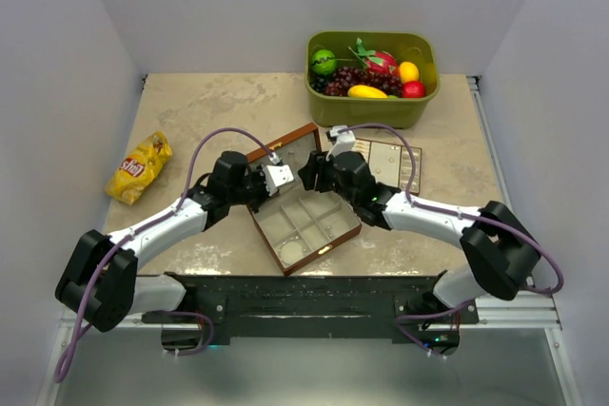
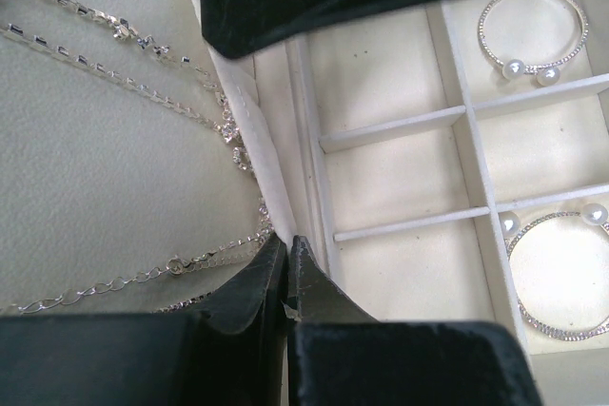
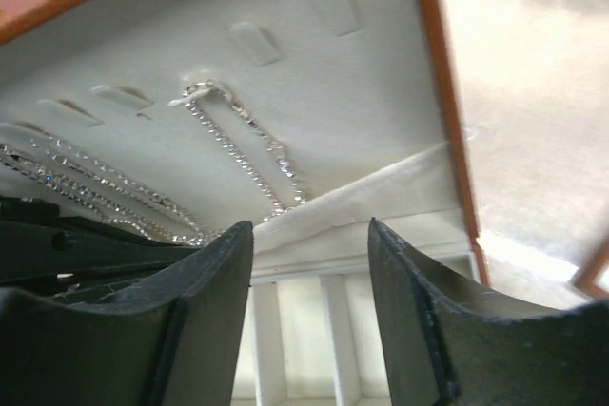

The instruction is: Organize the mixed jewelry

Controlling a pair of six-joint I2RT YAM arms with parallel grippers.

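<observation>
The brown wooden box stands open, its lid upright. In the left wrist view fine silvery chains hang on the lid's cream lining. Two pearl-tipped wire hoops lie in separate compartments. My left gripper is shut at the lining's pocket edge. A chain end reaches its tip; I cannot tell if it is pinched. My right gripper is open and empty just before the lid, below a chain hung on a hook. The flat brown-edged tray lies behind my right gripper.
A green bin of toy fruit stands at the back right. A yellow snack bag lies at the left. The two grippers sit close together over the box's rear edge. White walls enclose the table.
</observation>
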